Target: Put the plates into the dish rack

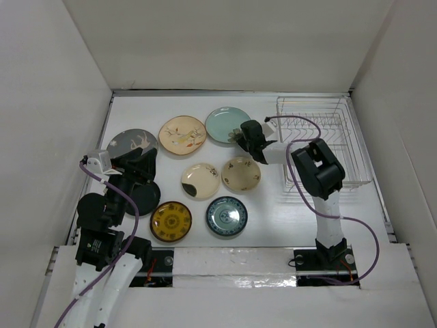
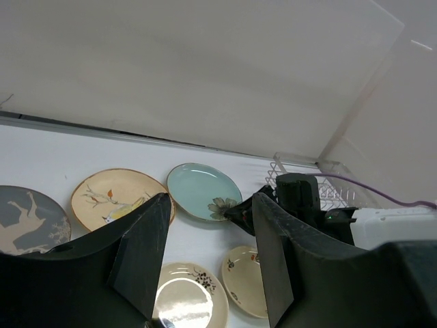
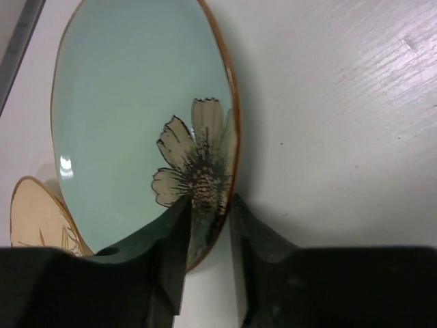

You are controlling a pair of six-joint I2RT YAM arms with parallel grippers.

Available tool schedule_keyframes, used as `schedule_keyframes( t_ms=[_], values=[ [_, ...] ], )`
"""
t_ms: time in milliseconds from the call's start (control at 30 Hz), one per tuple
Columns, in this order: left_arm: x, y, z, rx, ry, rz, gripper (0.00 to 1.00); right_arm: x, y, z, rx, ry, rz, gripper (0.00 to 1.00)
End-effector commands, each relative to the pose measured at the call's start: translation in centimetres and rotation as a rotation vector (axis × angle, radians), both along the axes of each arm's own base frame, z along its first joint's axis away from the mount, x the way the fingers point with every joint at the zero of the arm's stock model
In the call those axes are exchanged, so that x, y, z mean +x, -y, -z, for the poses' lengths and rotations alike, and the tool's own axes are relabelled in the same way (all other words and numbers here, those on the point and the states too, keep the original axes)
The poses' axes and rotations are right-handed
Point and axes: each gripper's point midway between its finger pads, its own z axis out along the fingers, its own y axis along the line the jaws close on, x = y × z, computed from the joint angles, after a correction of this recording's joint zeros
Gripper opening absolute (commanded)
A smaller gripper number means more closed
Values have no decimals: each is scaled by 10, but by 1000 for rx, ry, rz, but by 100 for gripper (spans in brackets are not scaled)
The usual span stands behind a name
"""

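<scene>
Several small plates lie flat on the white table. The pale green plate (image 1: 225, 124) with a flower lies at the back; my right gripper (image 1: 240, 139) has its jaws closed over its near-right rim, one finger on top and one outside, as the right wrist view (image 3: 210, 201) shows on the plate (image 3: 130, 123). The dish rack (image 1: 328, 147) stands at the right with no plates in it. My left gripper (image 2: 212, 205) is open and empty above the left plates, over the black plate (image 1: 145, 197) and beside the grey deer plate (image 1: 131, 145).
A large cream bird plate (image 1: 182, 135), two small cream plates (image 1: 200, 180) (image 1: 241, 173), a yellow patterned plate (image 1: 171, 221) and a blue-green plate (image 1: 227, 216) lie mid-table. White walls enclose the table on three sides. The right arm's elbow (image 1: 317, 171) overlaps the rack's front.
</scene>
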Motion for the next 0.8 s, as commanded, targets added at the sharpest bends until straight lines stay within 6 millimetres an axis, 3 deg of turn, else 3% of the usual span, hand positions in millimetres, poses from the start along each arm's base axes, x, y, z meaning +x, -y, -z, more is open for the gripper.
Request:
schedule_keyframes(
  t_ms=[0,200,367,767],
  values=[
    [-2,2,-10,-9,37,10,48,7,-7,1,85,22,2,27],
    [-1,2,-9,-7,32,12,48,5,-5,-16,44,65,33,2],
    [0,3,-9,-5,30,13,48,-4,-3,-41,4,121,65,0],
    [-1,4,-10,-3,37,20,47,-30,28,-153,-81,392,102,0]
  ],
)
